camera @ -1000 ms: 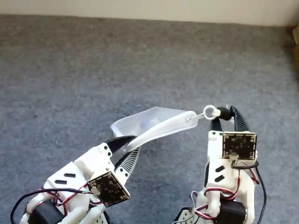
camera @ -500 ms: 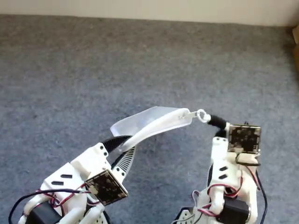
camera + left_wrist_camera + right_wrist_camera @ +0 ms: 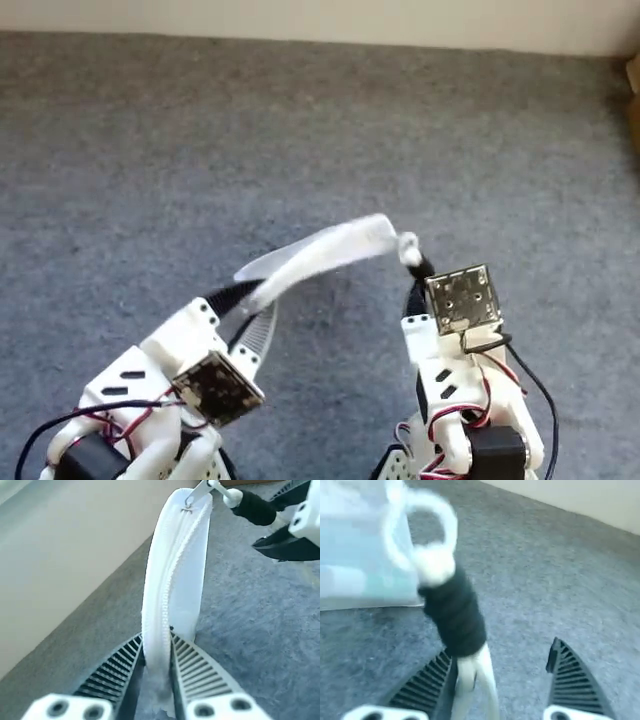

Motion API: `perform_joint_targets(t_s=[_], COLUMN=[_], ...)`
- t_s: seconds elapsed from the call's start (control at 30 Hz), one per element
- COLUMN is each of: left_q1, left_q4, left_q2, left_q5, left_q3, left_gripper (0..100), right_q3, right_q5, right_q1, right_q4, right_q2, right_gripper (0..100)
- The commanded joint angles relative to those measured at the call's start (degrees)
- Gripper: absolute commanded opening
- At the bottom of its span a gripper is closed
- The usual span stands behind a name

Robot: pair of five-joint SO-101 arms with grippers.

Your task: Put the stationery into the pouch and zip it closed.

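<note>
The pouch held above the floor.
Left end effector clamps its near end; right end effector gapes, zipper pull resting against one finger.

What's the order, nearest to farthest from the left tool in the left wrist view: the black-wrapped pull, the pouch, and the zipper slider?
1. The pouch, gripped in the left tool.
2. The zipper slider, at the pouch's far end.
3. The black-wrapped pull, just beyond the slider.
</note>
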Motion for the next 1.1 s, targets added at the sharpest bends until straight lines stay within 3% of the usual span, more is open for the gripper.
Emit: perform_joint_targets(t_s=[0.0,0.1,0.3,0.43,0.63,0.8,1.07], left_q1=[-7.43,-11.21,-20.62,-24.04,-24.66,-24.4,-21.05], left_q4=[-6.77,-11.78,-19.96,-23.3,-24.09,-31.91,-36.92], left_q2=[-0.48,-0.4,-0.31,-0.31,-0.31,-0.31,-0.31], left_q5=[0.7,0.44,-0.26,-6.51,-9.58,-9.32,0.53], left_q3=[1.19,2.68,2.86,3.03,4.97,14.2,20.44], left_gripper=[0,0,0,0,0,0,0], right_q3=[-3.56,-1.1,2.24,2.59,2.59,2.59,2.68], right_q5=[-0.7,-4.84,-5.8,-5.8,-5.8,-5.8,-5.8], right_q1=[-0.75,-0.75,-0.57,-0.48,-0.48,-0.48,-0.48], right_q4=[-2.24,-4.62,-8.48,-9.1,-9.1,-9.1,-9.01], right_q2=[-0.04,-0.04,-0.04,-0.04,-0.04,-0.04,-0.04], right_gripper=[23.7,23.7,23.7,23.7,23.7,23.7,23.7])
